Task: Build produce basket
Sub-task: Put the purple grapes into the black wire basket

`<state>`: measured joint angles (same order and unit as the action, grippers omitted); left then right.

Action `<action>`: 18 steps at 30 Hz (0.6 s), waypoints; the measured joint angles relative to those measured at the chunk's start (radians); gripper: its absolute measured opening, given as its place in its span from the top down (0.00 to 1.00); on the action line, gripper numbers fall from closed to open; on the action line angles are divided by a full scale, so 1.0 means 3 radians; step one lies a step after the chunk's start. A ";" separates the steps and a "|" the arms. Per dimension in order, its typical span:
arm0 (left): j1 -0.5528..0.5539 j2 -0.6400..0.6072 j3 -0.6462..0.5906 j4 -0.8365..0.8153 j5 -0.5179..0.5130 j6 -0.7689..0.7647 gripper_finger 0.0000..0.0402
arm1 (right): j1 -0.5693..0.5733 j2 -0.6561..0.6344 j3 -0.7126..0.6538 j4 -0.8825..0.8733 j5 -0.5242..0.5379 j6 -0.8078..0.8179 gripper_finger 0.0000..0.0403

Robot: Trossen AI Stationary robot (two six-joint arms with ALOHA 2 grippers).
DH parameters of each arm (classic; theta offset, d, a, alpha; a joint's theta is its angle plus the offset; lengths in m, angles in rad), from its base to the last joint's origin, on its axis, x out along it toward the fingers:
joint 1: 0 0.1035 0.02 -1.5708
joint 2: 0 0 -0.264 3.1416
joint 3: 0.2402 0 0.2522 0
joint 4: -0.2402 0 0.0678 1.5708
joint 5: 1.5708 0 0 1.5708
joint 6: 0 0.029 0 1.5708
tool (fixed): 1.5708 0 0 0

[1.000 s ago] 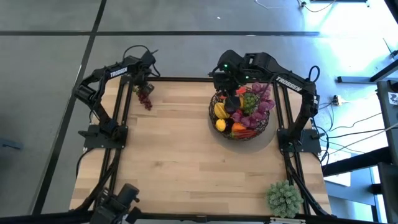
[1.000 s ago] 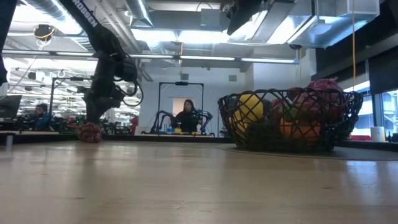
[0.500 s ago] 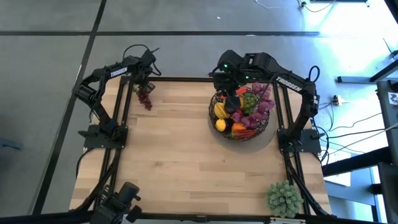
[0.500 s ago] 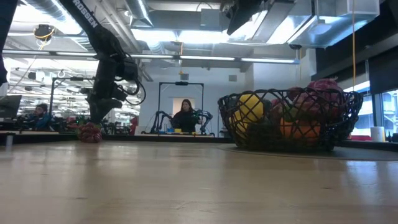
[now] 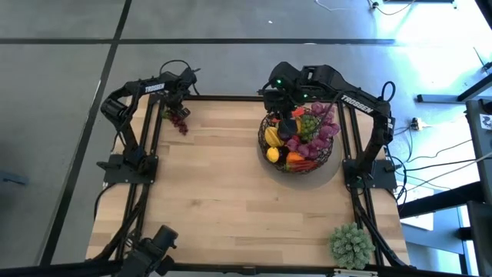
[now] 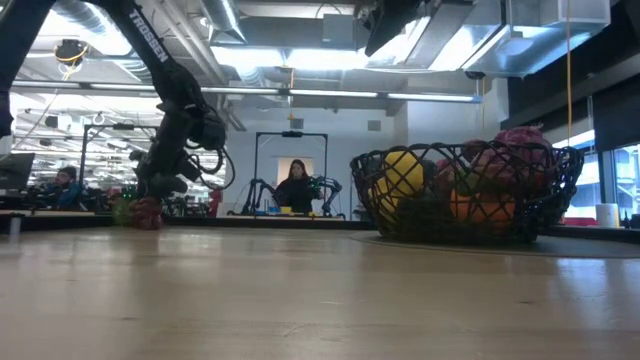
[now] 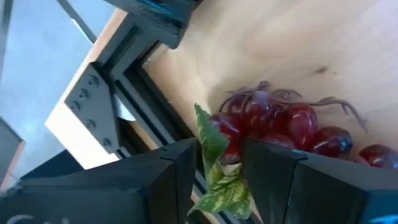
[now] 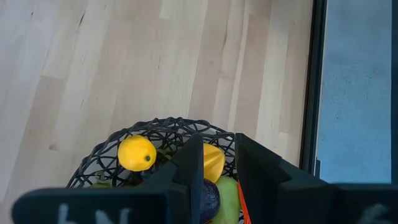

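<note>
A bunch of red grapes [image 5: 180, 123] with a green leaf lies on the table at the far left corner; it also shows in the low view [image 6: 148, 212]. My left gripper [image 5: 178, 109] is down at the bunch's leaf end, still open around it and closing. The dark wire basket [image 5: 261, 137] stands at the far right, filled with a lemon, yellow fruits, green and purple grapes and red pieces. My right gripper [image 5: 286, 108] hovers over the basket's far left rim, its fingers a narrow gap apart and empty [image 8: 216, 149]. My left gripper [image 7: 219, 162] has the bunch's green leaf [image 7: 214, 146] between its two open fingers, not yet pinched, at the end of the bunch nearest the table's far edge. The fingers slant down from the far side. The grapes [image 7: 280, 121] lie on the table beyond the fingertips.
A spiky pale green plant ball [image 5: 352, 245] sits at the near right corner. The black frame rail [image 7: 134, 87] runs close beside the grapes along the table's edge. Bare wood lies between the grapes and the basket. People sit in the room behind [image 6: 298, 188].
My left arm has tipped slightly further into its slant over the grapes, its wrist shifting slightly toward the far right. A green leaf now shows beside the bunch in the low view. The grapes stay on the table.
</note>
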<state>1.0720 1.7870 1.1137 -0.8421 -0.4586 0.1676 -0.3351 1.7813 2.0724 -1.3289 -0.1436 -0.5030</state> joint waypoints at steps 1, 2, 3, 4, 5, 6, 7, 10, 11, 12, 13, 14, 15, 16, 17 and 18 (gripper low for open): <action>-0.0006 0.0000 0.0000 -0.0001 -0.0023 -0.0001 0.72 | 0.0000 0.0000 0.0000 0.0000 0.0000 0.0000 0.78; -0.0006 0.0000 0.0000 -0.0003 -0.0026 -0.0001 0.73 | 0.0000 0.0000 0.0000 0.0000 0.0000 0.0000 0.78; -0.0006 -0.0006 0.0000 -0.0004 -0.0032 -0.0009 0.74 | 0.0000 0.0000 0.0000 0.0000 0.0000 0.0000 0.78; -0.0006 -0.0015 0.0000 -0.0011 -0.0034 -0.0026 0.75 | 0.0000 0.0000 0.0000 0.0001 0.0000 0.0000 0.78; -0.0006 -0.0027 0.0000 -0.0033 -0.0038 -0.0052 0.76 | 0.0000 0.0000 0.0000 0.0000 0.0000 0.0000 0.78; -0.0017 -0.0040 0.0000 -0.0054 -0.0038 -0.0098 0.77 | 0.0000 0.0000 0.0000 0.0000 0.0000 0.0000 0.78; -0.0025 -0.0046 0.0000 -0.0078 -0.0042 -0.0141 0.77 | 0.0000 0.0000 0.0000 0.0001 0.0000 0.0000 0.78; -0.0059 -0.0047 0.0000 -0.0184 -0.0063 -0.0290 0.79 | 0.0000 0.0000 0.0000 0.0001 0.0000 0.0000 0.78; -0.0061 -0.0048 0.0000 -0.0226 -0.0068 -0.0337 0.79 | 0.0000 0.0000 0.0000 0.0002 0.0000 0.0001 0.78; -0.0062 -0.0047 0.0000 -0.0259 -0.0069 -0.0359 0.80 | 0.0000 0.0001 0.0000 0.0003 0.0000 0.0001 0.78; -0.0062 -0.0047 0.0000 -0.0288 -0.0069 -0.0367 0.81 | 0.0000 0.0000 0.0000 0.0003 0.0000 0.0001 0.78; -0.0061 -0.0048 0.0000 -0.0302 -0.0073 -0.0369 0.82 | 0.0000 0.0000 0.0000 0.0003 0.0000 0.0000 0.78; -0.0061 -0.0047 0.0000 -0.0311 -0.0077 -0.0369 0.84 | 0.0000 0.0000 0.0000 0.0003 0.0000 0.0000 0.78; -0.0061 -0.0048 0.0000 -0.0315 -0.0078 -0.0374 0.86 | 0.0000 0.0000 0.0000 0.0003 0.0000 0.0001 0.78; -0.0061 -0.0047 0.0000 -0.0318 -0.0078 -0.0381 0.88 | 0.0000 0.0000 0.0000 0.0003 -0.0006 0.0000 0.78; -0.0059 -0.0048 0.0000 -0.0325 -0.0078 -0.0390 0.90 | 0.0000 0.0000 0.0000 0.0003 -0.0029 0.0000 0.78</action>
<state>1.0542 1.7726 1.1137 -0.9396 -0.4821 0.0506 -0.3351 1.7813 2.0724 -1.3281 -0.1524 -0.5030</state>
